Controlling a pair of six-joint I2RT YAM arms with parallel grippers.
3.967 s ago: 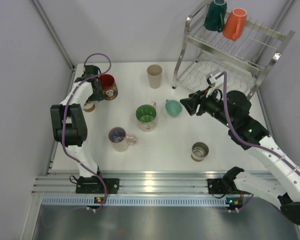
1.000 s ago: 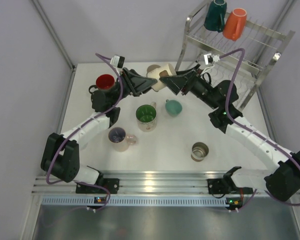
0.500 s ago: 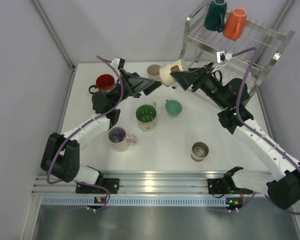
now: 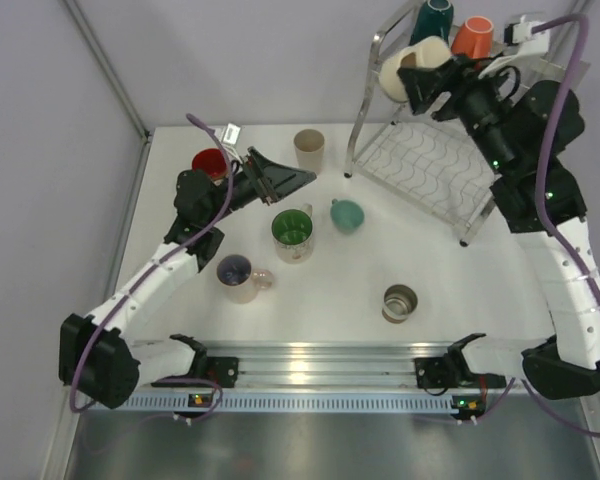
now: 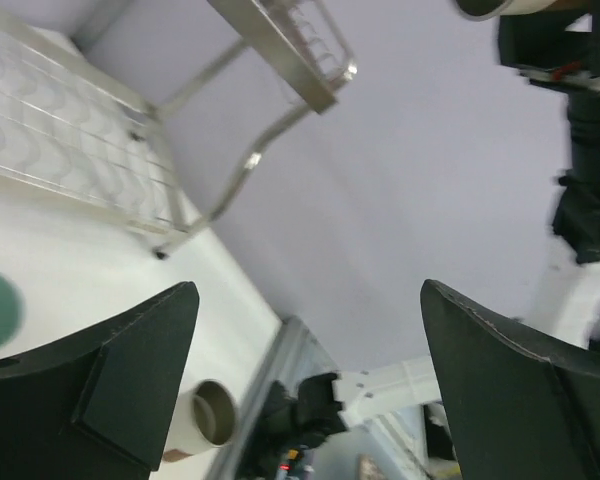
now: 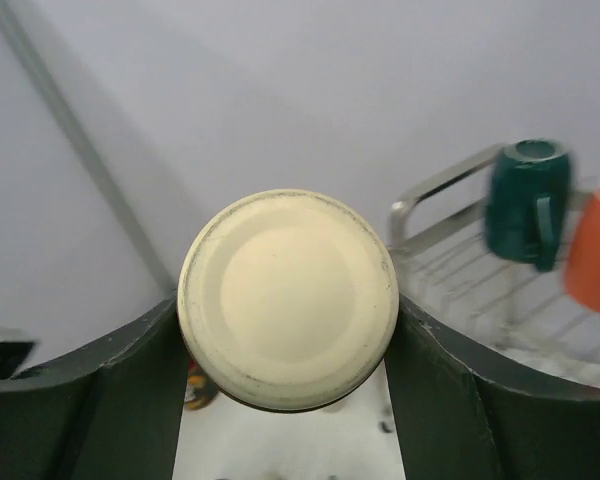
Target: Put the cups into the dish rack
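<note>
My right gripper (image 4: 427, 78) is shut on a cream cup (image 4: 400, 70) and holds it sideways in the air at the left end of the dish rack's (image 4: 540, 70) top tier. In the right wrist view the cup's round base (image 6: 288, 298) fills the gap between my fingers (image 6: 130, 400). A dark teal cup (image 4: 432, 25) and an orange cup (image 4: 472, 40) hang on that tier. My left gripper (image 4: 292, 178) is open and empty above the table, between the red mug (image 4: 211, 163) and the beige cup (image 4: 309, 152).
On the table stand a green-lined mug (image 4: 293, 233), a mint cup (image 4: 347, 214), a pinkish mug (image 4: 238, 277) and a steel cup (image 4: 400, 302). The rack's lower tier (image 4: 420, 165) holds nothing. The left wrist view shows that tier (image 5: 60, 130) and the steel cup (image 5: 205, 430).
My right gripper has risen and swung back right with the cream cup, from over the table's middle to the rack's top tier. My left gripper, open, has risen and moved away from the red mug toward the table's middle.
</note>
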